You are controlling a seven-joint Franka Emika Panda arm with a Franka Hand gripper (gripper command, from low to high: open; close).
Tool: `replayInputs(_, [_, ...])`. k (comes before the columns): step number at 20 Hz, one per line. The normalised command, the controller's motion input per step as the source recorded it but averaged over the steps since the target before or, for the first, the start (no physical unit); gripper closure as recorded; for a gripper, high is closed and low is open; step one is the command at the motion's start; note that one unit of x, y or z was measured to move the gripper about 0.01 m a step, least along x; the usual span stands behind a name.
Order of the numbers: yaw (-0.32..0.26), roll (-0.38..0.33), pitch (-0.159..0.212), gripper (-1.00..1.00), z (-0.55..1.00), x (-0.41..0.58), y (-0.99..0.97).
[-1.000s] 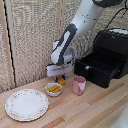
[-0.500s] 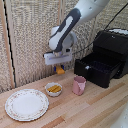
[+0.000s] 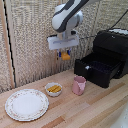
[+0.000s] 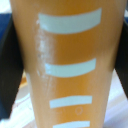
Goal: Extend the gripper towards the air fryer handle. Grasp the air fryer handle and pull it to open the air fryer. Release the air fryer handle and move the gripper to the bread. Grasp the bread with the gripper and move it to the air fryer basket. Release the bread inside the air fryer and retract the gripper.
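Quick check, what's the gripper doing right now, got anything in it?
Gripper: closed on the bread, held in the air above the table, at the exterior view's left of the open air fryer basket.

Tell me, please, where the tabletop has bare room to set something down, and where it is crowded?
Bare wood lies in front of the pink cup, toward the exterior view's right, below the open air fryer basket. Another strip runs before the plate. The crowded run is plate, small white bowl and cup, side by side. The gripper holds the bread above them.
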Motion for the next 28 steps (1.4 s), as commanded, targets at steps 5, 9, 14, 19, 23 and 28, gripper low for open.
replayInputs(5, [-0.165,0.004,0.006,1.0,0.52,0.058,-0.7])
replayInputs(9, [-0.204,0.0,-0.013,1.0,0.39,0.084,-0.6])
replayInputs(14, [-0.179,0.0,-0.023,1.0,0.37,0.111,-0.67])
replayInputs(19, [-0.149,0.0,-0.057,1.0,0.3,0.137,-0.75])
replayInputs(23, [-0.125,0.0,-0.066,1.0,0.02,0.059,-0.83])
replayInputs(28, [-0.116,0.003,-0.006,1.0,-0.35,0.0,-0.66])
